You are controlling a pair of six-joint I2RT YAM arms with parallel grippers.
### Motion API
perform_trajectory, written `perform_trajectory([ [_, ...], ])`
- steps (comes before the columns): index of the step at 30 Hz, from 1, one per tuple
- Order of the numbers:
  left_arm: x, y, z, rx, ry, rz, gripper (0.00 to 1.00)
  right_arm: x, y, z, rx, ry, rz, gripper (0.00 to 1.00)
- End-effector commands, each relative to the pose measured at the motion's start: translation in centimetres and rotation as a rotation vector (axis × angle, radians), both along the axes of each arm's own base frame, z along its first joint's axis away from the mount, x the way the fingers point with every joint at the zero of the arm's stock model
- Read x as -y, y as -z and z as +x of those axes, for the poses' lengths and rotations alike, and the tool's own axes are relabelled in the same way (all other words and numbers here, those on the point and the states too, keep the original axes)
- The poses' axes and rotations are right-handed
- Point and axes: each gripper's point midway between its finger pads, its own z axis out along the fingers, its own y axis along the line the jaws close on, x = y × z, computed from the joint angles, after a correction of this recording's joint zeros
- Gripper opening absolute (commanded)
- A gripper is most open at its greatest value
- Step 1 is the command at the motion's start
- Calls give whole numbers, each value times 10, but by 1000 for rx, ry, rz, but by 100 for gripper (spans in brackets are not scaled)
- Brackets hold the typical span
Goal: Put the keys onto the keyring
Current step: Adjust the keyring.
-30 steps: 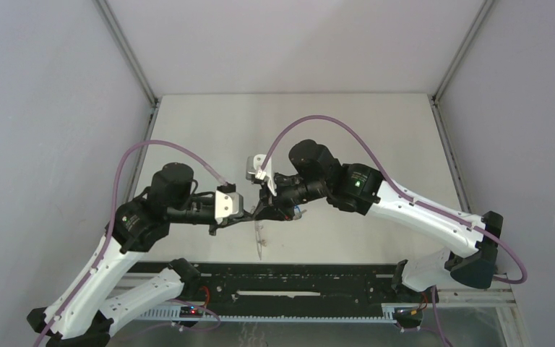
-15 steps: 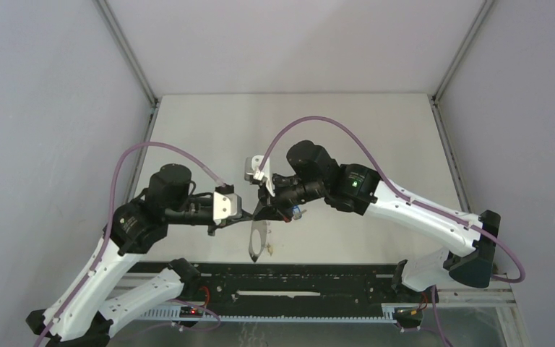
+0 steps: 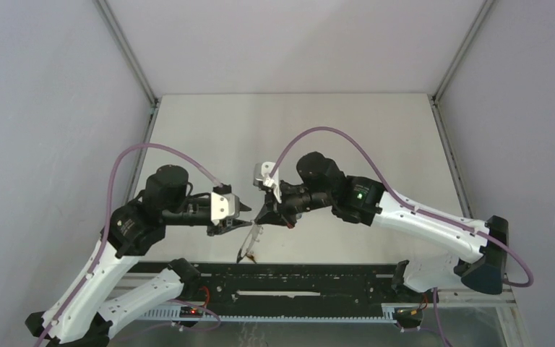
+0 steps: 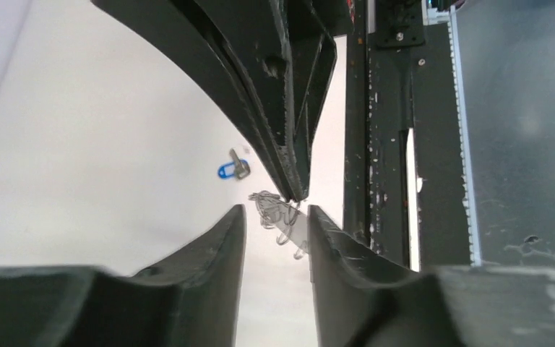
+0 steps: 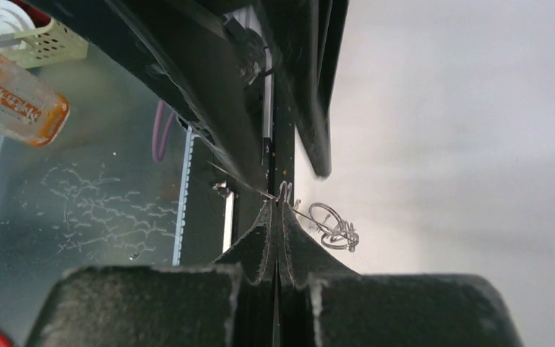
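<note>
Two tools meet mid-frame in the top view. The right tool is pinched closed on the thin wire of the keyring, whose hoop hangs down-frame toward the black rail, long axis near vertical. The left tool stands parted just left of it, loops in its gap, gripping nothing. The blue key lies on the desk, right of both tips, beneath the right tool. The right tool's fingers crowd that gap.
</note>
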Motion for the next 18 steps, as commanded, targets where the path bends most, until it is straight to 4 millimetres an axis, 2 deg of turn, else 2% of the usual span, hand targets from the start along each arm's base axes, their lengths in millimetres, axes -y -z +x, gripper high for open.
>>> perform_trajectory([
  [1, 4, -39, -9, 88, 47, -106, 53, 1, -27, 1, 3, 81, 181, 0],
  [3, 0, -36, -13, 95, 55, -94, 59, 3, -29, -3, 3, 83, 240, 0],
  [7, -5, -23, -16, 101, 57, -66, 61, 6, -35, -13, 24, 61, 337, 0],
  [13, -3, 0, -13, 16, 40, -36, 57, 11, -43, -23, 32, 25, 435, 0],
  [18, 5, 1, -14, -76, 35, -77, 50, 19, -54, -29, 47, 22, 530, 0],
])
